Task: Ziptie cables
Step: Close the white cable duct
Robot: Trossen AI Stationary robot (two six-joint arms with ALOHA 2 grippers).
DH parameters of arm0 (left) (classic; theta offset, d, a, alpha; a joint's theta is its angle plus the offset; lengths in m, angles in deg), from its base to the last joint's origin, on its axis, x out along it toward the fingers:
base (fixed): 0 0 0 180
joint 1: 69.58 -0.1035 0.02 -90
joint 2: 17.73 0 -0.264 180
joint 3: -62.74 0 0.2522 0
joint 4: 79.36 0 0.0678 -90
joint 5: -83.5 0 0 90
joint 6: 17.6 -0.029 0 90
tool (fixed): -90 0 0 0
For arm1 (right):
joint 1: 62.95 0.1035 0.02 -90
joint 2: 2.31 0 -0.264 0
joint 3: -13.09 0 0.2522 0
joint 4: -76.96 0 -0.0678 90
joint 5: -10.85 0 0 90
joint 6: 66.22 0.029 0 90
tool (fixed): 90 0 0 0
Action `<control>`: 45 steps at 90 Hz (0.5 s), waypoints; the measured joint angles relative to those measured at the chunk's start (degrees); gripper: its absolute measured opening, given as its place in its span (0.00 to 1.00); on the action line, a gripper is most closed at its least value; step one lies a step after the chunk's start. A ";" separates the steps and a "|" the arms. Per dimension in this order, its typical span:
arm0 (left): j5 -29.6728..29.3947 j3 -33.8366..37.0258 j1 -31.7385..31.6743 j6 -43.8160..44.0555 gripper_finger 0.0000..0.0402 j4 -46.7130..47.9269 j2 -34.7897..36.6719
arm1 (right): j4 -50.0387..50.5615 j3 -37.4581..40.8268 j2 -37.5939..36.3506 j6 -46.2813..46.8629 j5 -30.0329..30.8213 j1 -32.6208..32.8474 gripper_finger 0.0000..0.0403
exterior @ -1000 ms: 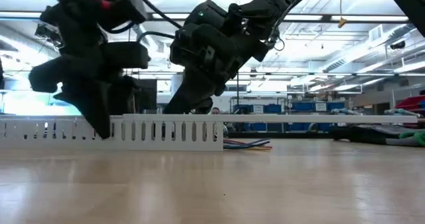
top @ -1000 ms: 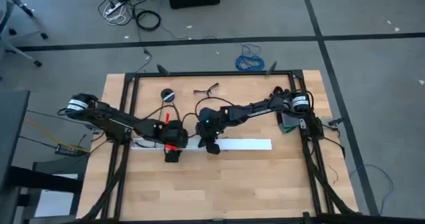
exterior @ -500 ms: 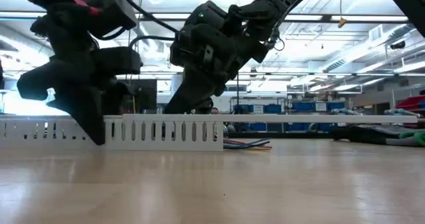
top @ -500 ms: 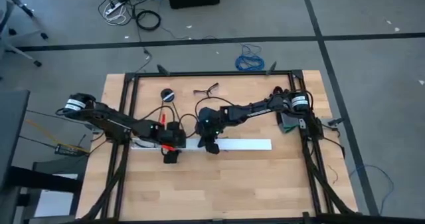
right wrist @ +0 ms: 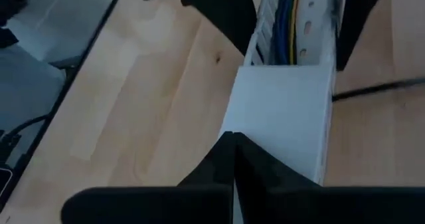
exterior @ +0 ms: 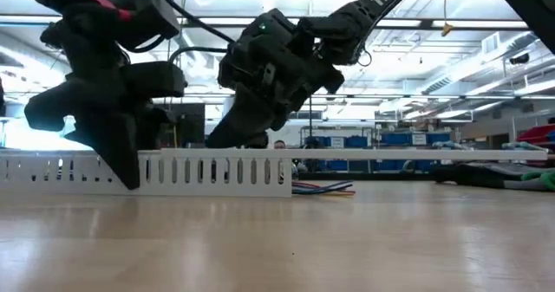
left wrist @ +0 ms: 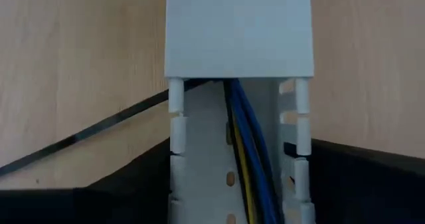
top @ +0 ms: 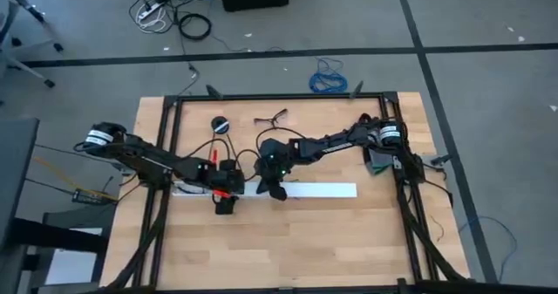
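Having slid leftward along the long white slotted plastic duct (top: 301,189), right gripper (top: 275,189) pinched shut above its lid; left gripper (top: 226,200) straddling duct, spread wide; blue and yellow cables (left wrist: 246,151) inside.

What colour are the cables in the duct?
Blue and yellow cables in the white duct, clearest in the left wrist view.

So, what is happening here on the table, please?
Both arms work on a white slotted cable duct lying across the table. The left gripper straddles its open slotted part, where the cables lie inside. The right gripper is at the edge of the duct's flat white cover. No zip tie is visibly fastened yet.
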 joint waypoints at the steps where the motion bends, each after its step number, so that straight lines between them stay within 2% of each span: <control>1: 0.01 0.00 0.00 0.04 0.62 -0.03 -0.01 | -0.57 0.00 0.11 -0.03 -0.22 -0.06 0.00; 19: -0.69 0.00 0.02 1.99 0.60 -1.36 -0.15 | -4.02 0.07 -0.54 -0.08 -1.06 -0.45 0.00; 29: -0.83 -0.11 0.02 3.10 0.60 -1.84 -0.13 | 0.32 0.08 -3.68 -1.50 0.88 -0.23 0.00; 45: -1.22 -0.11 0.02 4.76 0.60 -1.56 -0.13 | 11.04 0.01 -9.22 -3.92 8.12 0.96 0.00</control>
